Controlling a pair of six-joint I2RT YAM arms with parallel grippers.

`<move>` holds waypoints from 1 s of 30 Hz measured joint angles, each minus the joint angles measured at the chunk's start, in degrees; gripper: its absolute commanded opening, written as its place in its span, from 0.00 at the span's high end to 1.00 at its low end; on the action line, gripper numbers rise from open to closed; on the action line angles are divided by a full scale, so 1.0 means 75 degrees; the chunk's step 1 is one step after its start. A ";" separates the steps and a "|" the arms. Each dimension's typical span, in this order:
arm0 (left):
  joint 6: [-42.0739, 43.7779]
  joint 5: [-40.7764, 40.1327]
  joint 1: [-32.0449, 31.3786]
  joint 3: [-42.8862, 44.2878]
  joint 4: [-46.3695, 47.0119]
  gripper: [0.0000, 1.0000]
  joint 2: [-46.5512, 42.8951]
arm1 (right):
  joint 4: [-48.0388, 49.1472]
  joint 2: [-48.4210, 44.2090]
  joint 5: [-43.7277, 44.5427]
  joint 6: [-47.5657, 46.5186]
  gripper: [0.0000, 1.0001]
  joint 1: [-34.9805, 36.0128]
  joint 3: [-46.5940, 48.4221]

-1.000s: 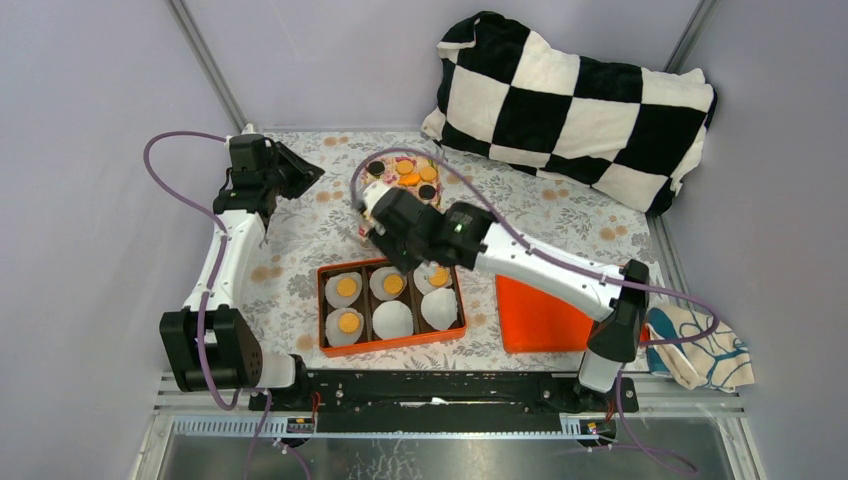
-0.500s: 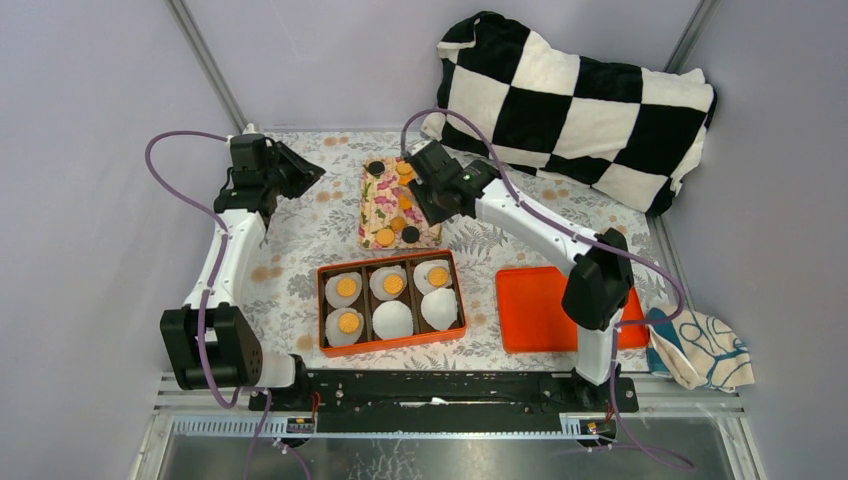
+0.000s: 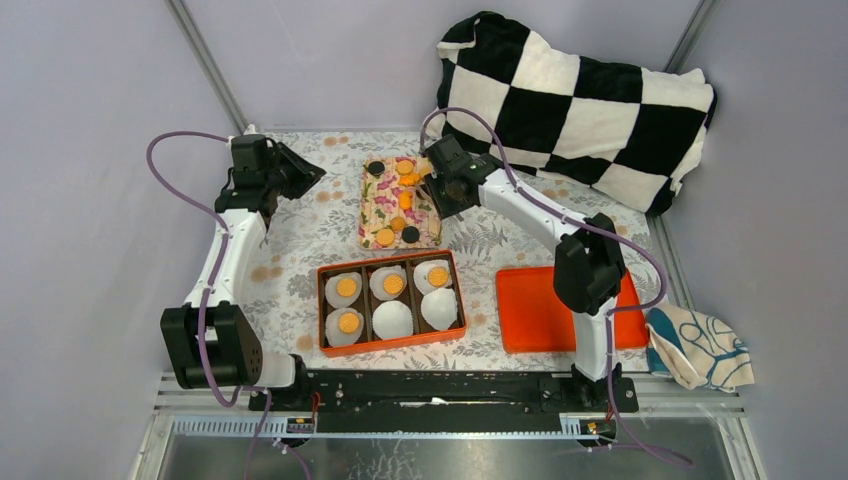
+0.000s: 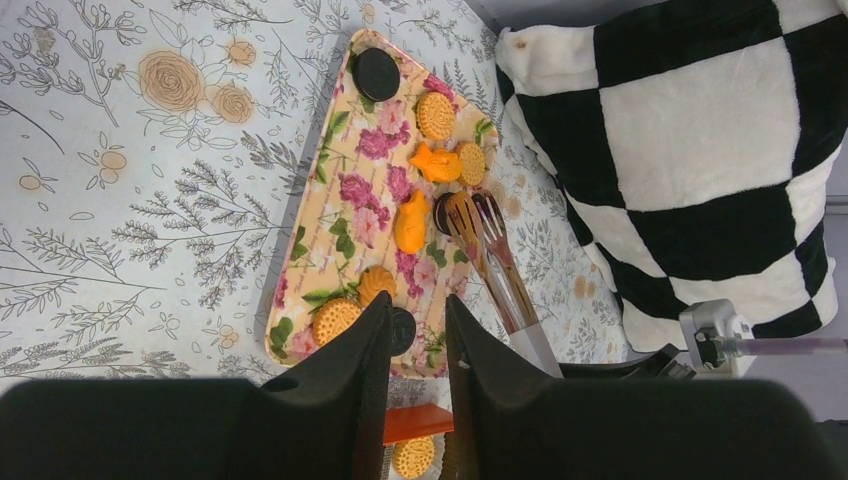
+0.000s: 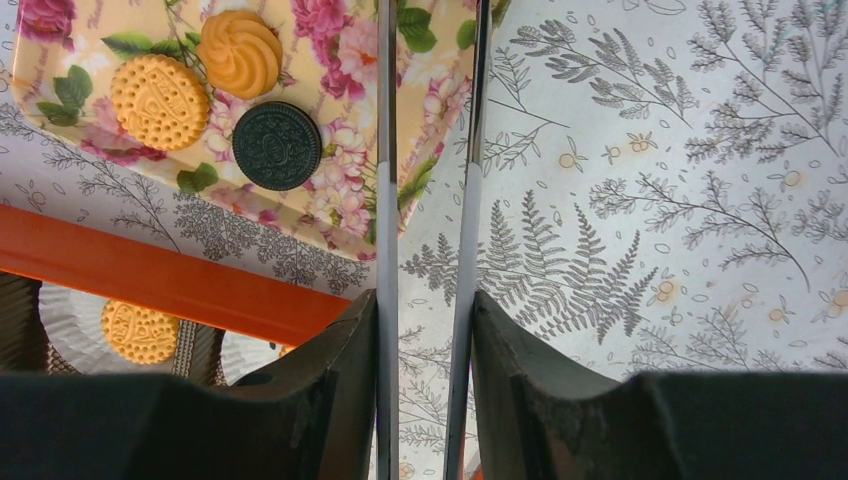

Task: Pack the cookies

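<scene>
Cookies [image 4: 435,115] lay on the floral tray [image 4: 345,225]; four more sat in paper cups [image 3: 393,320] in the orange box [image 3: 389,345]. The right gripper [image 4: 474,210] reached its tongs over the tray's right edge at a black cookie [image 4: 443,210]; whether it pinched anything was unclear. The left gripper [image 4: 417,305] hovered slightly parted and empty over open tablecloth [image 4: 150,200].

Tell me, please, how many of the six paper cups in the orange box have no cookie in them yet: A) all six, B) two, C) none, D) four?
B: in the orange box, four paper cups each hold a cookie, while the near-middle cup and the near-right cup show only bare white paper.
</scene>
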 measured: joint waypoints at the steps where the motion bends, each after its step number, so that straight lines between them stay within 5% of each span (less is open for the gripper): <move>1: 0.0000 0.0000 0.0000 0.0000 0.0000 0.69 0.0000 | 0.0020 0.0026 -0.0032 0.0012 0.59 -0.0009 0.0000; 14: 0.0000 0.0012 0.0000 -0.0085 0.0023 0.69 0.0000 | 0.0090 0.0178 -0.0032 0.0245 0.52 -0.0102 -0.0187; 21: -0.0003 0.0020 0.0000 -0.0085 0.0023 0.69 0.0000 | 0.0087 0.0184 -0.0152 0.0347 0.99 -0.0128 -0.0187; 30: -0.0006 0.0125 0.0000 -0.0093 0.0026 0.70 0.0000 | 0.0254 -0.0440 -0.0560 0.0347 1.00 -0.0122 -0.0816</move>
